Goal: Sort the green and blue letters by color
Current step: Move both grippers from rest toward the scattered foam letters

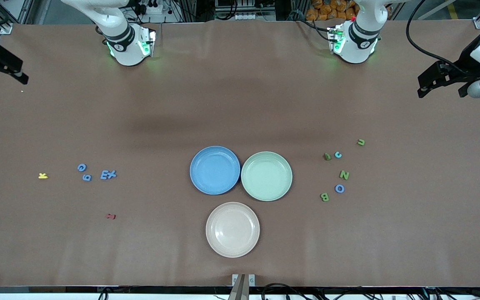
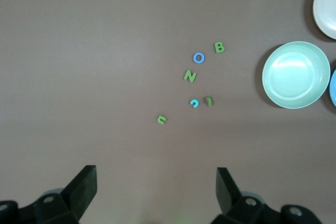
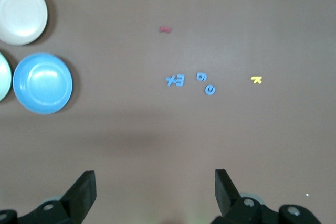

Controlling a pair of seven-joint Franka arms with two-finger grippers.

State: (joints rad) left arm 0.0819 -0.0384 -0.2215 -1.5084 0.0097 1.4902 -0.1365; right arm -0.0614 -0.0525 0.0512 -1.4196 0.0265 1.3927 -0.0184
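The right gripper (image 1: pixel 2 66) hangs wide open and empty over its table end, well apart from the blue letters (image 1: pixel 97 173), which lie in a loose row along the table. Blue plate (image 1: pixel 215 170) and green plate (image 1: pixel 266 176) touch mid-table. Green letters (image 1: pixel 339 171) lie scattered toward the left arm's end, some too tiny to read. The left gripper (image 1: pixel 442 81) hangs open, empty.

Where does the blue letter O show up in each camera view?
Front view: blue O beside the green B, toward the left arm's end.
Left wrist view: blue O, again beside the green B.
Right wrist view: not in it.
Shared landmark: green plate.
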